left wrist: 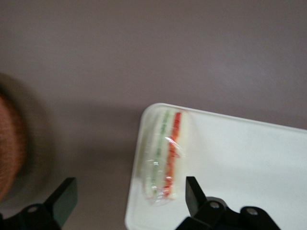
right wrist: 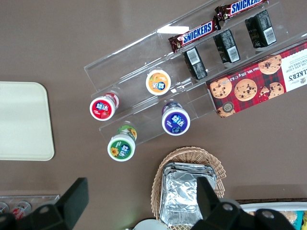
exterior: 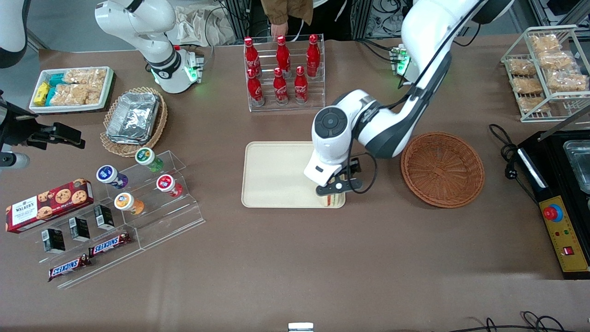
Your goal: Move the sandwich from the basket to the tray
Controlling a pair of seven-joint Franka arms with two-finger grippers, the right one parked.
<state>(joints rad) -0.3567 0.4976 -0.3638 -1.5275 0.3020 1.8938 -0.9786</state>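
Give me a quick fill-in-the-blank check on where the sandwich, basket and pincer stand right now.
1. The sandwich lies on the ____, at the corner nearest the front camera and the basket.
2. The basket holds ____ sandwiches.
3. The pincer hangs above the sandwich with its fingers ____, not touching it.
4. The tray lies between the basket and the stand of ____ cups.

Missing words: tray; no; open; yogurt
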